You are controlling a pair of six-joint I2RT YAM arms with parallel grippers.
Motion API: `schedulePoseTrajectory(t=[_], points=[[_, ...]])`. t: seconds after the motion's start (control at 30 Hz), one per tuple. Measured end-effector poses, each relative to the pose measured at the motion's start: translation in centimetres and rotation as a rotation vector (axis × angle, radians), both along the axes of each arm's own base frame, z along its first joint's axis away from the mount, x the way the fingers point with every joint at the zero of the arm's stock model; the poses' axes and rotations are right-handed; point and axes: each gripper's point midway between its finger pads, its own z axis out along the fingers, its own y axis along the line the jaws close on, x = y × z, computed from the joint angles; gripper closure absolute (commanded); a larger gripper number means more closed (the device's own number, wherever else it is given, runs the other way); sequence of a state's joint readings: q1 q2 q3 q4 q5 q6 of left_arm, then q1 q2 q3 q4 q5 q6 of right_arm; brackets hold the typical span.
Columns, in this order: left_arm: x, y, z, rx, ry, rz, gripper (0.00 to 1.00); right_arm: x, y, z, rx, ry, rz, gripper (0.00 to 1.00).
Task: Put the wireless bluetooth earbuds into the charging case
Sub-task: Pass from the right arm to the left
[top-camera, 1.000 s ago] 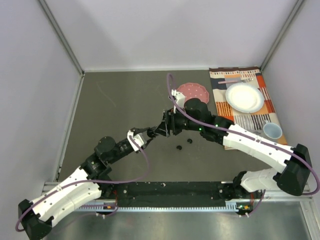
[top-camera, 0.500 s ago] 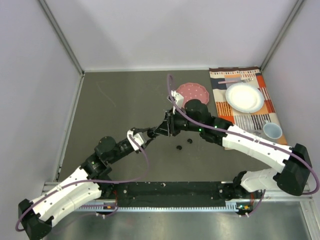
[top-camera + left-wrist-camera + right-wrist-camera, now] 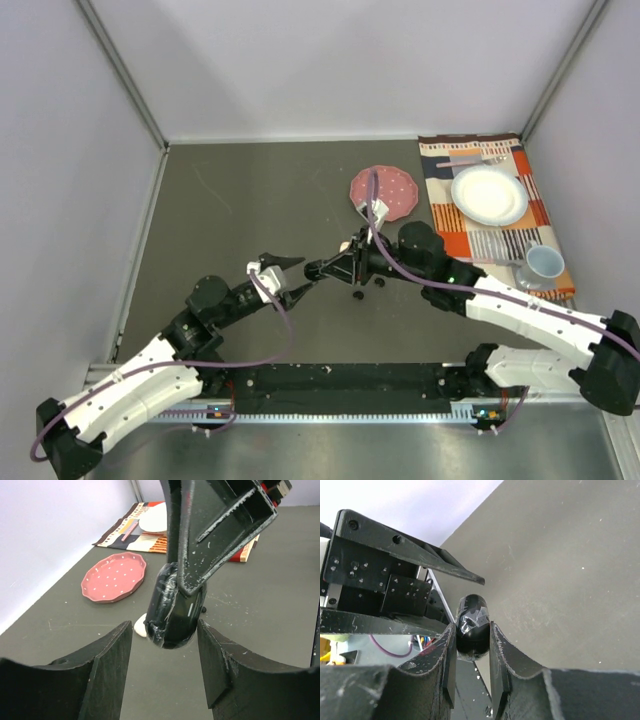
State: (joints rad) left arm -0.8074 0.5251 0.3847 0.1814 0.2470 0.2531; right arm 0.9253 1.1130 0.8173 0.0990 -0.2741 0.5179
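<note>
My right gripper (image 3: pixel 316 270) (image 3: pixel 472 632) is shut on the glossy black rounded charging case (image 3: pixel 472 619), which it holds above the table. The case also shows in the left wrist view (image 3: pixel 176 611), hanging between my left gripper's spread fingers without touching them. My left gripper (image 3: pixel 292 276) (image 3: pixel 163 635) is open and empty. Two black earbuds (image 3: pixel 357 295) (image 3: pixel 380 282) lie on the table just under the right arm. A white earbud (image 3: pixel 140 625) lies on the table behind the case. The other white earbud is out of view.
A pink dotted disc (image 3: pixel 384 192) (image 3: pixel 114 576) lies behind the grippers. At the back right, a patterned cloth (image 3: pixel 445 185) carries a white plate (image 3: pixel 489 194), with a small blue cup (image 3: pixel 545 262) at its near end. Grey walls enclose the table.
My left gripper has opened and let go of the case. The right arm has moved slightly nearer and to the right with the case, which uncovers more of the pink disc.
</note>
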Motion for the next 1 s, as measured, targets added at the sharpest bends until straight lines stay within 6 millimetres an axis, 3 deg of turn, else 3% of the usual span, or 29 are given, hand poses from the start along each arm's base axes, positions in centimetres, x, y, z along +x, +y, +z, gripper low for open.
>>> schedulePoseTrajectory(t=[0.47, 0.7, 1.0], points=[[-0.8, -0.3, 1.8, -0.116, 0.046, -0.031, 0.24, 0.1, -2.9, 1.4, 0.135, -0.175, -0.092, 1.00], [-0.2, 0.5, 1.8, -0.185, 0.089, 0.037, 0.02, -0.6, -4.4, 2.4, 0.205, -0.292, -0.101, 1.00], [0.0, 0.1, 2.5, -0.285, 0.152, 0.038, 0.01, -2.3, -5.3, 4.1, 0.240, -0.436, -0.029, 1.00]])
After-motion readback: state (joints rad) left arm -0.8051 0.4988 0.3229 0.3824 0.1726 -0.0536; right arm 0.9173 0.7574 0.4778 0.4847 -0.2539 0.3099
